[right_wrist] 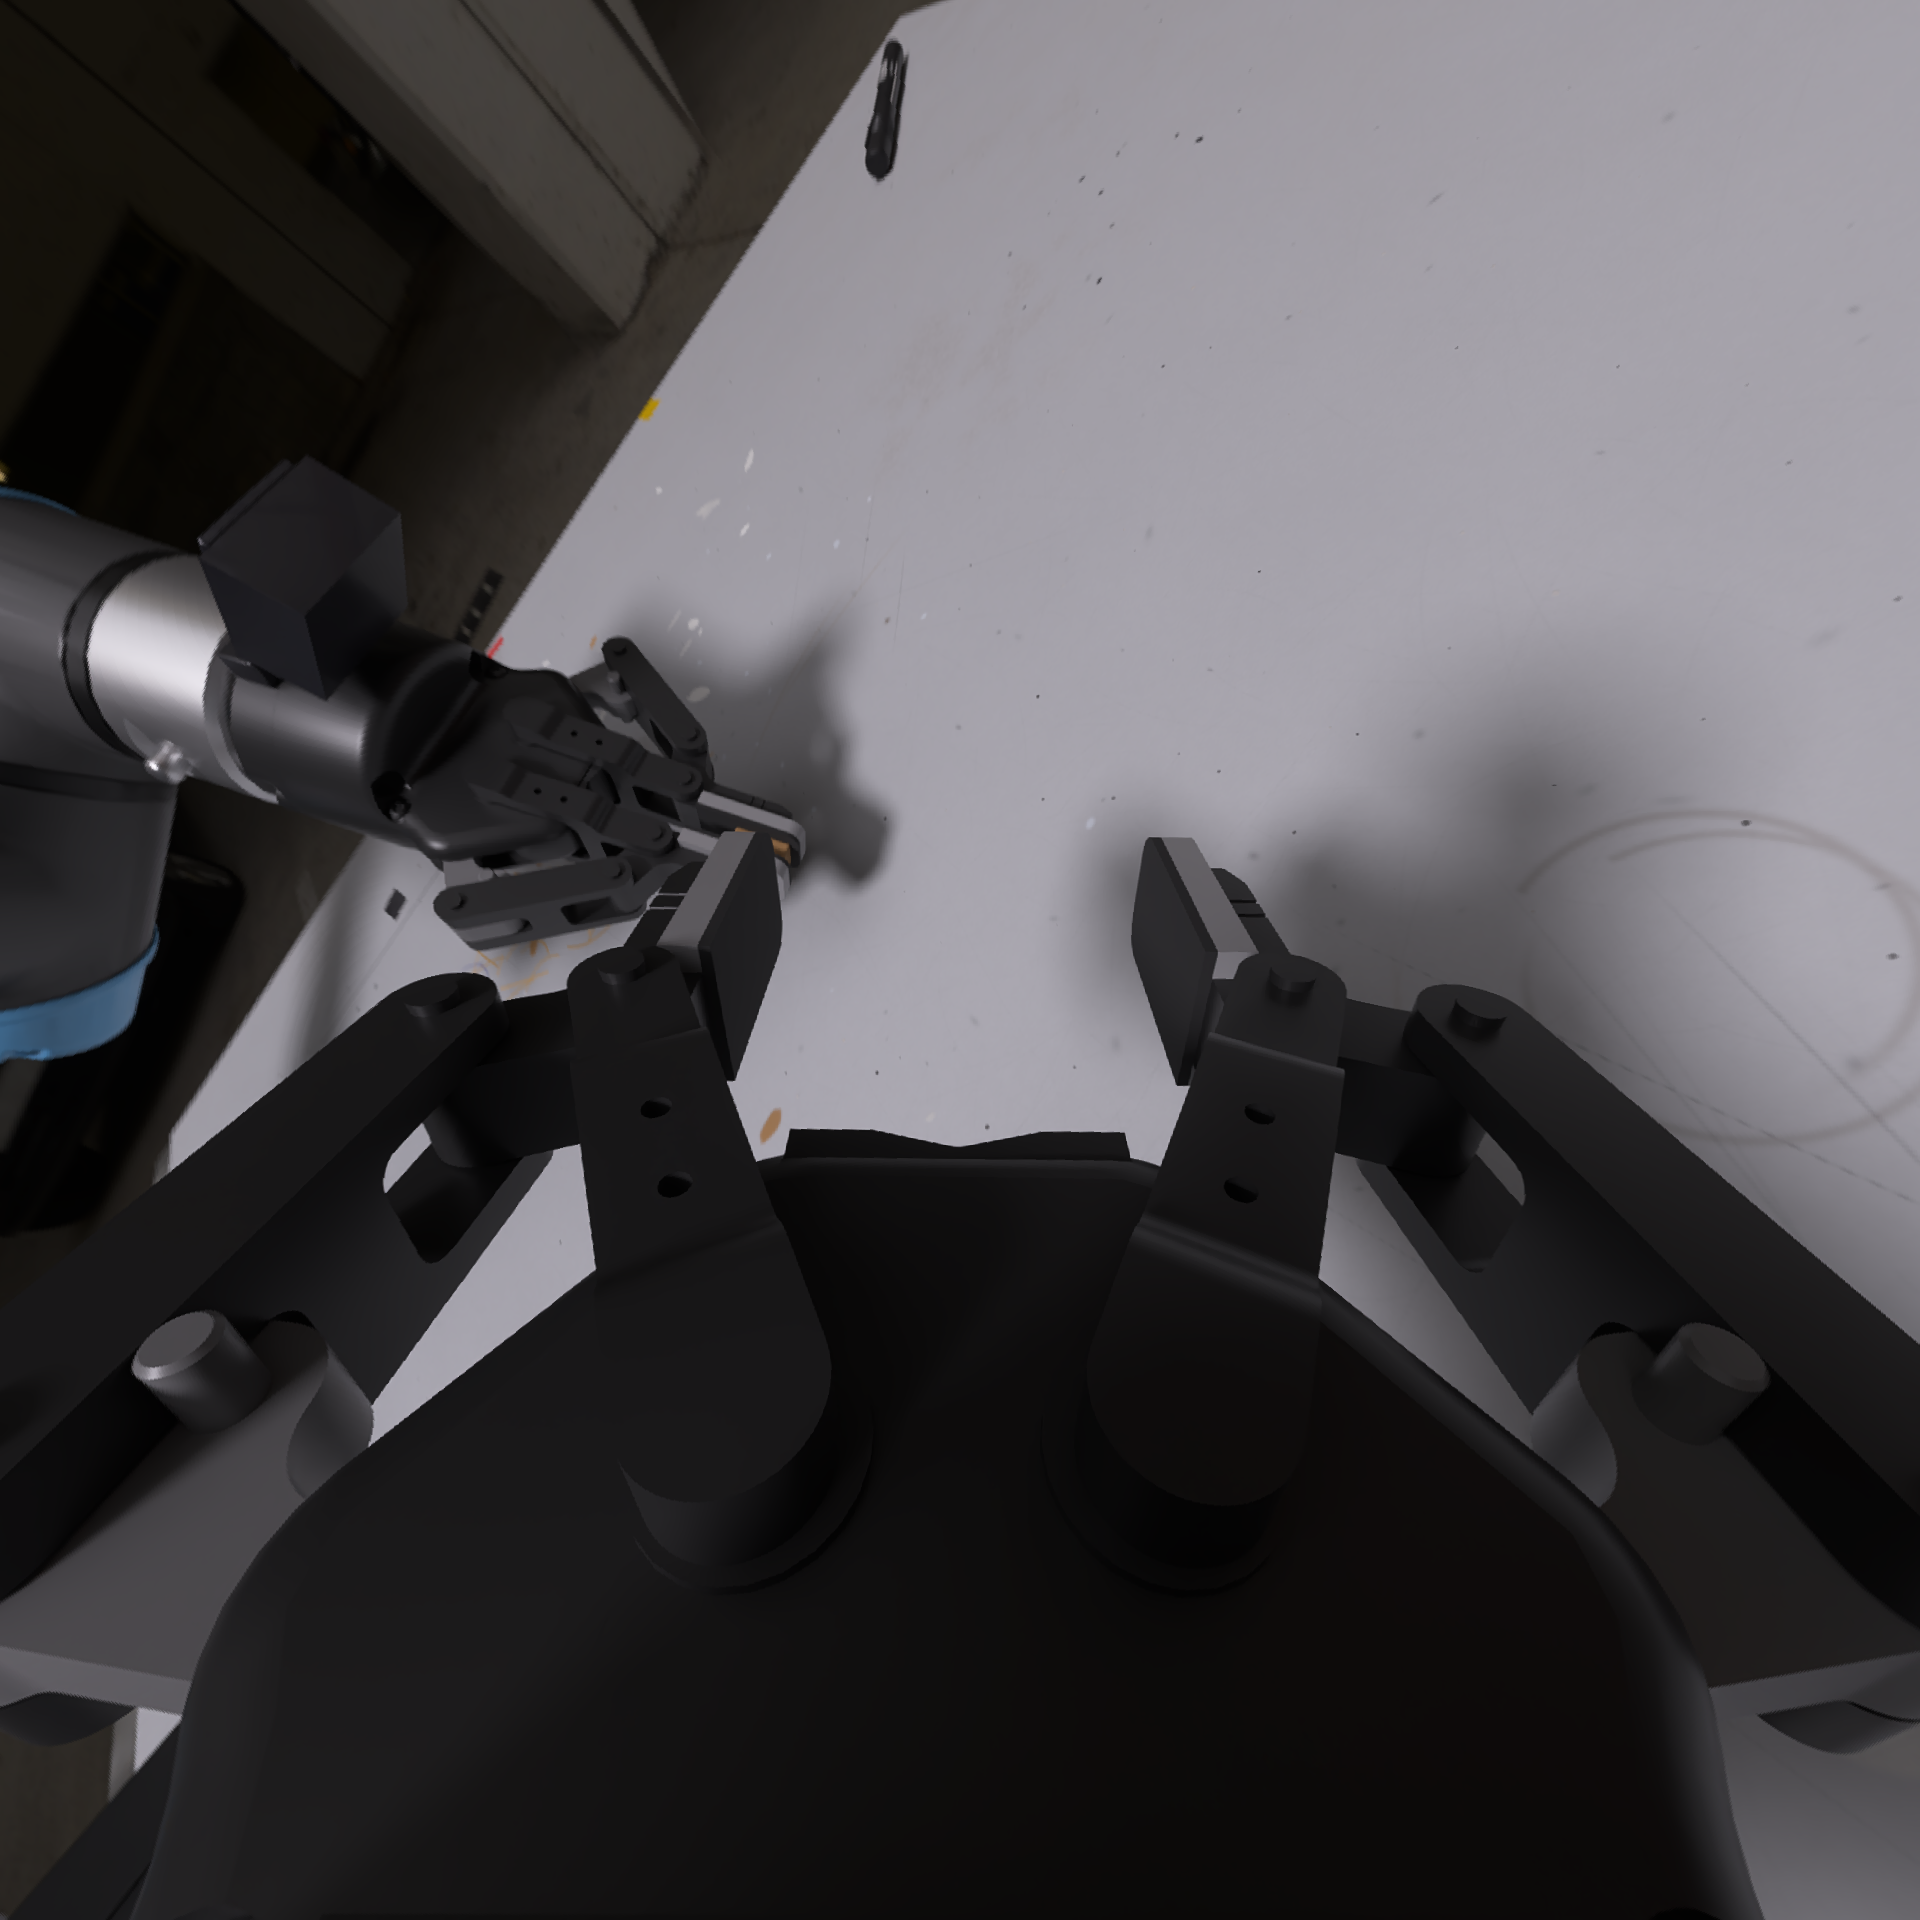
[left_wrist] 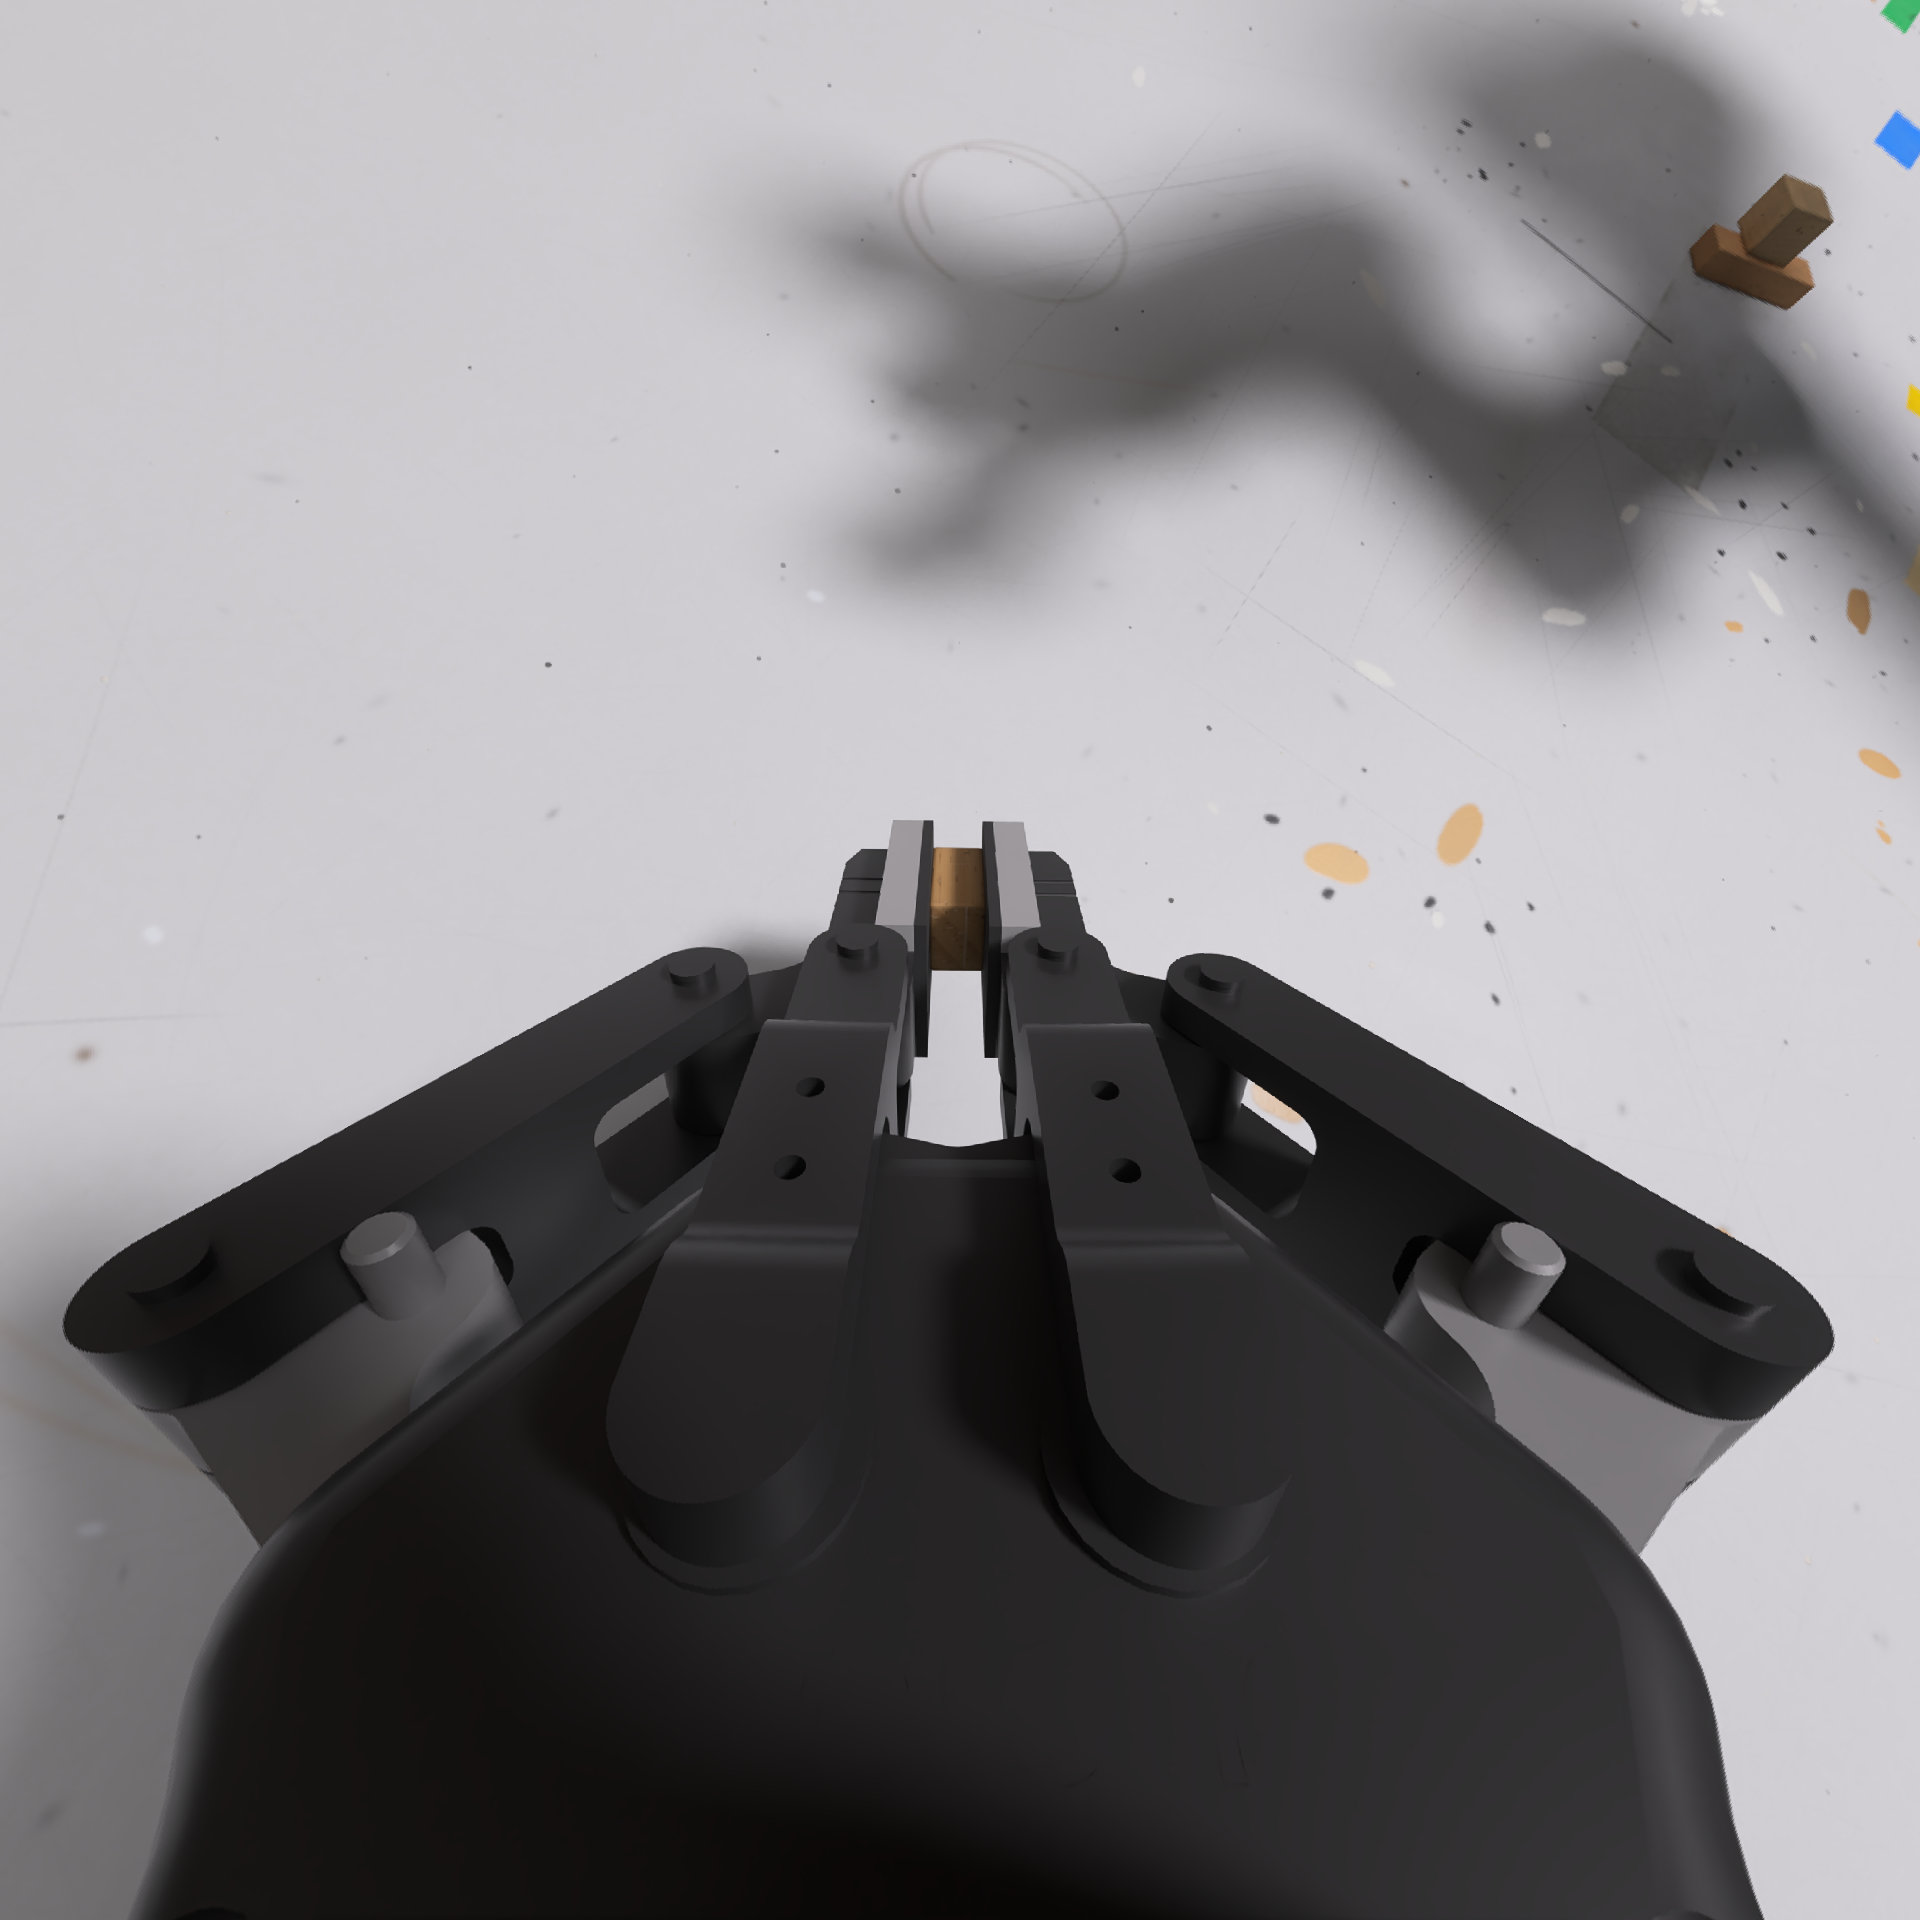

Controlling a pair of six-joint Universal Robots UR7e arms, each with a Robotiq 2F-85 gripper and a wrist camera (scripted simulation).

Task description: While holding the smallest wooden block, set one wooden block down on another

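Left wrist view low over the paint-flecked grey desk (left_wrist: 520,520), facing across its surface, right wrist view higher, facing the desk's left edge (floor beyond), both sharing the closed black left gripper (left_wrist: 957,868) (right_wrist: 774,831)

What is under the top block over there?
The top block rests crosswise on a flatter block, which lies on the table. The middle of the flatter block's top face is covered.

One wooden block (left_wrist: 1785,216) rests on another (left_wrist: 1748,268), far right.
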